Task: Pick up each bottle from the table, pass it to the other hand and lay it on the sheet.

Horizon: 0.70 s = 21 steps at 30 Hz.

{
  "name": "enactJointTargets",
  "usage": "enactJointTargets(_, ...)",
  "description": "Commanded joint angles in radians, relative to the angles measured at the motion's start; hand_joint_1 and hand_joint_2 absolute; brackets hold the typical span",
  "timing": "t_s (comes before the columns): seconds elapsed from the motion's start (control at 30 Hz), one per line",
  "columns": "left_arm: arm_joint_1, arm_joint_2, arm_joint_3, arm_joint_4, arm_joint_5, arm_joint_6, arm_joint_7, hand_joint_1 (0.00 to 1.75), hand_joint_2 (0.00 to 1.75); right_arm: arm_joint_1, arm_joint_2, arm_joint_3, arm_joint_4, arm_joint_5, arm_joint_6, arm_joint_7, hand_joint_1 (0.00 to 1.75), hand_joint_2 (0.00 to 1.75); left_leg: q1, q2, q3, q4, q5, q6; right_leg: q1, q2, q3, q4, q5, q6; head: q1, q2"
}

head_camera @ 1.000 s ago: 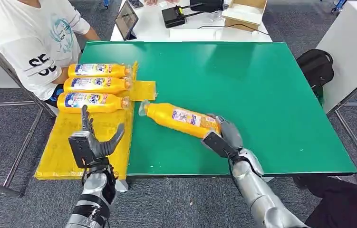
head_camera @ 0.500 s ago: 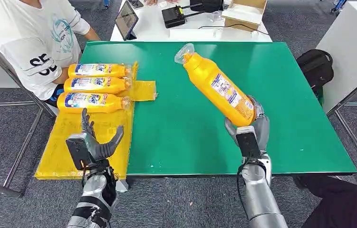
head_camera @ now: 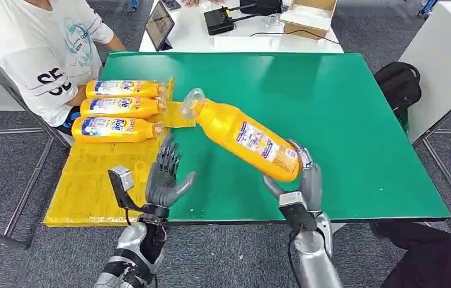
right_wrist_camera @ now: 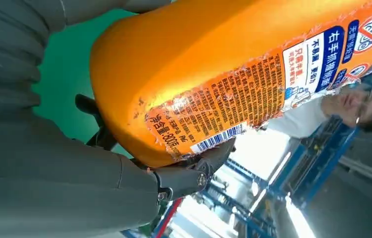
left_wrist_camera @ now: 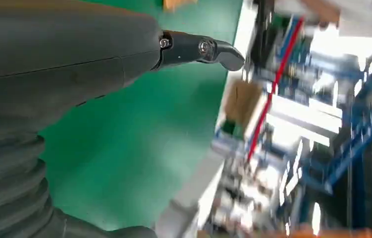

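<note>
The right hand (head_camera: 299,180) grips a bottle (head_camera: 244,137) (tilted, cap leftward) above the surface (head_camera: 343,120), left hand (head_camera: 166,175) empty, fingers spread.

Bright, even overhead light; sharp head view, blurred, glary wrist-view backgrounds.

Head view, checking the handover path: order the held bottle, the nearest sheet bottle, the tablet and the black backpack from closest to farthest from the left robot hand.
1. Nearest sheet bottle: just ahead of the left robot hand, to its left.
2. Held bottle: in the right robot hand, tilted; close to first place.
3. Tablet: beyond the green table's far edge.
4. Black backpack: floor, far right.
</note>
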Motion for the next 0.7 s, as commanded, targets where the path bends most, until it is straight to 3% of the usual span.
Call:
enactJointTargets(0.03, 0.038, 0.009, -0.1, -0.043, 0.031, -0.096, 0.002, 0.0, 1.75, 0.016, 0.007, 0.057, 0.029, -0.018, 0.011, -0.034, 1.75, 1.75, 0.0, 0.002, 0.005, -0.001, -0.002, 0.001, 0.001, 0.0, 0.005, -0.001, -0.002, -0.003, 0.0, 0.0)
enactJointTargets(0.33, 0.053, 0.008, -0.138, -0.045, 0.009, -0.103, -0.004, 0.0, 1.75, 0.013, 0.035, 0.071, 0.103, 0.013, 0.023, -0.034, 1.75, 1.75, 0.0, 0.002, 0.006, -0.001, -0.002, 0.001, 0.001, 0.001, 0.005, -0.002, -0.002, -0.003, 0.0, 0.0)
enactJointTargets(0.7, 0.002, -0.007, -0.122, 0.058, 0.012, -0.086, 0.005, 0.0, 1.75, -0.012, 0.073, 0.21, 0.304, 0.155, -0.021, -0.034, 1.75, 1.75, 0.0, 0.003, 0.005, -0.002, -0.002, 0.001, 0.001, 0.002, 0.005, -0.002, -0.001, -0.002, 0.0, 0.0)
